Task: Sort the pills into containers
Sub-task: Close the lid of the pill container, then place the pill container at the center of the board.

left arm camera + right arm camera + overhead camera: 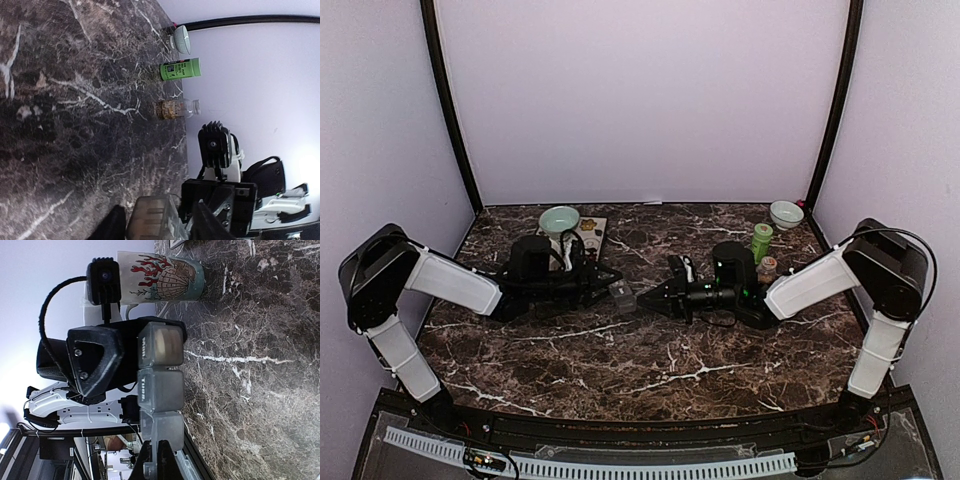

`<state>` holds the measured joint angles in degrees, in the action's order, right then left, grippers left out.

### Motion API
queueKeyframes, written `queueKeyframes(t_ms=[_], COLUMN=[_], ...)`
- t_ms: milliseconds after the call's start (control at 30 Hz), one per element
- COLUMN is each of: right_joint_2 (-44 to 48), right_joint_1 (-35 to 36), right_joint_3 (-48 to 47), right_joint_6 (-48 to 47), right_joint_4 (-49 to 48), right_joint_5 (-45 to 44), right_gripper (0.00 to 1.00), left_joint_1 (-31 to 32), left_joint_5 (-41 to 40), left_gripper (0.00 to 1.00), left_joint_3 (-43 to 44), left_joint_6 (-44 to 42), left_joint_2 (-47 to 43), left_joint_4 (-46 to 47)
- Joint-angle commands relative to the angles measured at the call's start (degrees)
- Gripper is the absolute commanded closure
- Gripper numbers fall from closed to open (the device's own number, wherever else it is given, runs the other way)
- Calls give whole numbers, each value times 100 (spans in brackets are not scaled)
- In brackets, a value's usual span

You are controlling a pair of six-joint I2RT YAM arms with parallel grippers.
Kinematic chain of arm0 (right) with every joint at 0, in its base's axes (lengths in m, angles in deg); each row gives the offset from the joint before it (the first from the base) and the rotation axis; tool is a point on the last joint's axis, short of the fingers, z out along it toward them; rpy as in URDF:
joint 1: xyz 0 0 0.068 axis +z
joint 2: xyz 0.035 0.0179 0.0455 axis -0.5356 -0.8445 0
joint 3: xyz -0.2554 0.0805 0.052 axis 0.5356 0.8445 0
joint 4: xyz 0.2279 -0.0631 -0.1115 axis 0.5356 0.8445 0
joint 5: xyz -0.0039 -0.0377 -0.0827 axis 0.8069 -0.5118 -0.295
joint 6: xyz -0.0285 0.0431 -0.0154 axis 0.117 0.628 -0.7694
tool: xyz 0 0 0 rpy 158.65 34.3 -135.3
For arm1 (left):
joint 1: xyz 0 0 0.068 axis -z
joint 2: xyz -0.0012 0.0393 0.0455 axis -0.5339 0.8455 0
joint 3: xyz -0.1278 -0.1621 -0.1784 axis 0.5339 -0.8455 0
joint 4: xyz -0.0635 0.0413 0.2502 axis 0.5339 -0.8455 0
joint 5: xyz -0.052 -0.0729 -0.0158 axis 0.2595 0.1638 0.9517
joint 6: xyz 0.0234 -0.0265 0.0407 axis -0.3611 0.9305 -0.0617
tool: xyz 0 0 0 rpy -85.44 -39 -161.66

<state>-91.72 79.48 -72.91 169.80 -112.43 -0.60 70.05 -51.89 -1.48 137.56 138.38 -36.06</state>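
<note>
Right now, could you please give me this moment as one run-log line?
right claw: shut on container strip | left claw: around its other end, grip unclear | pill jar: upright beside green bottle

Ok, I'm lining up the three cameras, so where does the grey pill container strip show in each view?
Top external: the container strip is near the picture's centre, slightly left of the middle.
Left wrist: at the bottom edge, just left of centre.
Right wrist: in the centre, running up from the bottom edge.
Shared landmark: the dark marble table.
</note>
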Motion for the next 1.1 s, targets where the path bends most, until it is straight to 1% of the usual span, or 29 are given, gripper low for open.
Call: queueKeyframes(t_ms=[0, 33, 100, 233, 400, 500, 633, 733, 933, 1067], right_joint_2=[-89, -95, -117, -180, -339, -510, -748, -941, -1290, -1438], right_joint_1=[-40, -48, -66, -103, -228, -289, -336, -373, -478, -553], right_joint_3=[-123, -122, -139, -168, -257, -446, -854, -1101, -1682, -1916], right_joint_6=[-120, -131, -150, -257, -715, -1144, -1952, -2382, -3527, -4006], right_joint_4=[-175, -175, -162, -54, 393, 792, 1611, 2013, 3229, 3772], right_joint_5=[50, 58, 93, 188, 390, 610, 864, 1044, 1149, 1165], right_gripper=[100, 100, 100, 100, 100, 100, 100, 100, 100, 100], left_joint_1=[9, 10, 8, 9, 10, 2, 14, 46, 171, 236], left_joint_5=[-63, -78, -144, -461, -926, -1152, -1255, -1354, -1565, -1633], left_gripper=[31, 27, 23, 23, 24, 25, 27, 28, 29, 29], left_joint_3=[3, -24, -64, -217, -117, -29, -11, -16, 115, 141], left_joint_6=[-275, -297, -357, -495, -1001, -1301, -1564, -1712, -2100, -2212], left_joint_2=[-258, -271, -301, -454, -738, -858, -951, -1009, -1086, -1103], left_joint_4=[-214, -233, -347, -642, -1541, -2006, -2325, -2503, -2907, -3024])
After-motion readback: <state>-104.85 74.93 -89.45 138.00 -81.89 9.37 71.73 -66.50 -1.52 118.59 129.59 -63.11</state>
